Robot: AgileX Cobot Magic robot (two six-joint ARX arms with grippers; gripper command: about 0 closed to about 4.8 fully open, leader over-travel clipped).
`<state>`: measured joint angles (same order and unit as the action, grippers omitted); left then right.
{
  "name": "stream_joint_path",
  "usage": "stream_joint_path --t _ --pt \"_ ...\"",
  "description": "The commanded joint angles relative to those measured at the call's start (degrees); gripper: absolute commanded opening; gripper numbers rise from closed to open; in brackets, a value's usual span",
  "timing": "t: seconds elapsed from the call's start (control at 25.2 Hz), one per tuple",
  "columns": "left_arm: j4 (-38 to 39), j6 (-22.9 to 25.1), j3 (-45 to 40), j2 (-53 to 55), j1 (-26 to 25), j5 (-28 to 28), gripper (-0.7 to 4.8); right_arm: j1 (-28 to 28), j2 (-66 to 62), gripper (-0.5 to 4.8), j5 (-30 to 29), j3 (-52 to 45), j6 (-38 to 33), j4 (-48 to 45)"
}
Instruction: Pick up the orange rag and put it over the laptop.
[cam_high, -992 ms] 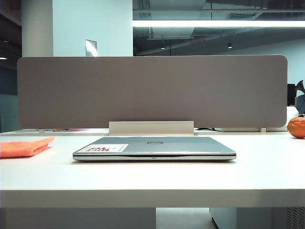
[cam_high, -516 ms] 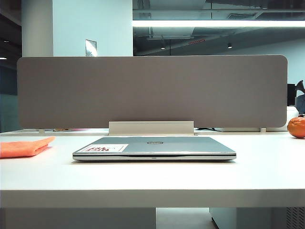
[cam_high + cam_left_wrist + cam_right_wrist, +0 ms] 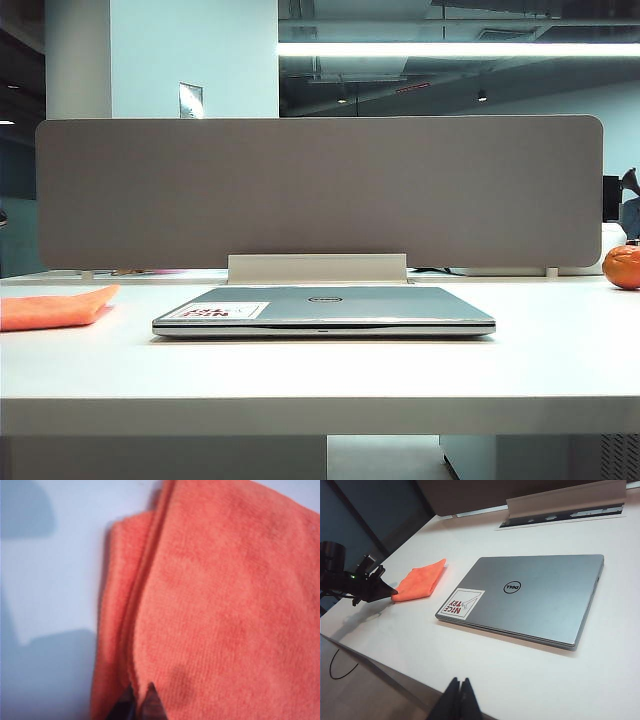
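The rag's [image 3: 50, 308] near corner has not lifted yet; my left tool [image 3: 142, 705] has pinched shut on its edge to raise it. The worktop [image 3: 320, 370] holds the shut laptop [image 3: 325, 308] beside it; my right tool [image 3: 457, 700] hangs closed, empty

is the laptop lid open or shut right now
Shut. The laptop lies flat on the table, lid down with the logo and sticker facing up; no screen or keyboard shows in the exterior or right wrist views.
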<state>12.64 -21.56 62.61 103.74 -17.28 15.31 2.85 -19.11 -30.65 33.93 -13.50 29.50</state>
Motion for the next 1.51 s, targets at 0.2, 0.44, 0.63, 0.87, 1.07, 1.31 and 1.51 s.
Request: stream_joint_path --t 0.2,0.44,0.63,0.87,1.07,1.31,1.51 --pt "-1.6 -1.0 1.3 -0.8 0.1 8.3 -0.06 0.0 0.0 -0.05 -0.3 0.2 0.2 -0.7" --pt "-2.0 -3.6 6.0 -2.5 1.0 16.1 -0.06 0.0 0.0 -0.05 -0.4 0.2 0.2 -0.7" --pt "-2.0 -6.7 13.8 -2.8 4.6 20.9 -0.06 -0.1 0.0 -0.05 -0.4 0.2 0.2 -0.7" --pt "-2.2 -7.9 21.5 -2.8 11.4 19.2 -0.06 -0.1 0.0 -0.05 -0.4 0.2 0.2 -0.6" --pt "-3.2 -8.2 26.4 -2.7 16.6 14.9 -0.06 -0.1 0.0 -0.05 -0.4 0.2 0.2 -0.6" --pt "-6.8 -10.4 31.9 0.8 24.0 11.7 -0.06 -0.1 0.0 -0.05 -0.3 0.2 0.2 -0.6" --pt "-6.6 -13.2 36.6 6.3 27.7 11.7 -0.06 -0.1 0.0 -0.05 -0.4 0.2 0.2 -0.6"
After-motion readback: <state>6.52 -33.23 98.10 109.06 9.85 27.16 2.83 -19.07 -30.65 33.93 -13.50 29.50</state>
